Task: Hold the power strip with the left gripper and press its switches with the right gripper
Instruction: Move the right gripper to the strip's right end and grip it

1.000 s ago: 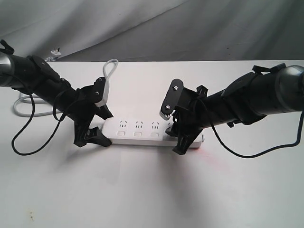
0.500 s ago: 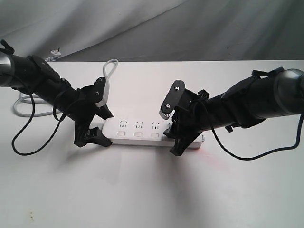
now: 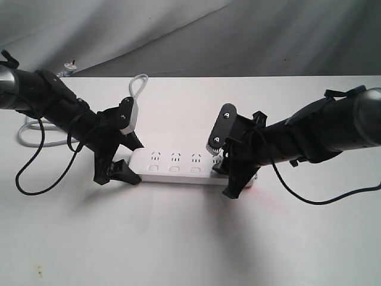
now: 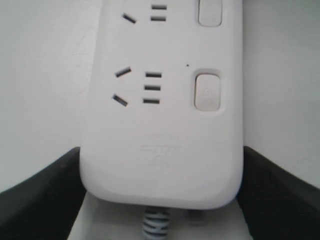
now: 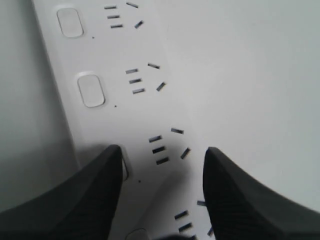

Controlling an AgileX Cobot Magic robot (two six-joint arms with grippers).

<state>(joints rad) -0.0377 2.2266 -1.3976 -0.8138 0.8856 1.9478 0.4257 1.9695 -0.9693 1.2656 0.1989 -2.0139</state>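
The white power strip (image 3: pixel 178 165) lies flat across the table's middle. My left gripper (image 3: pixel 132 162) is shut on its cord end, with black fingers (image 4: pixel 45 190) pressed against both long sides of the power strip (image 4: pixel 160 130). My right gripper (image 3: pixel 226 179) is open and hangs low over the strip's right end. In the right wrist view one of its fingers (image 5: pixel 95 185) covers most of a switch (image 5: pixel 124 165), while the other sits past the sockets' side. Two more switches (image 5: pixel 91 90) show further along the power strip (image 5: pixel 150 110). A switch (image 4: pixel 207 91) also shows in the left wrist view.
The strip's white cord (image 3: pixel 140 83) loops behind the left arm toward the table's back left, where its plug (image 3: pixel 70 67) lies. A loose black cable (image 3: pixel 27 173) hangs from the left arm. Grey cloth (image 3: pixel 238 36) backs the white table (image 3: pixel 190 238).
My right gripper has shifted right along the strip and slightly lower, toward its far end. The left gripper and the strip have not moved.
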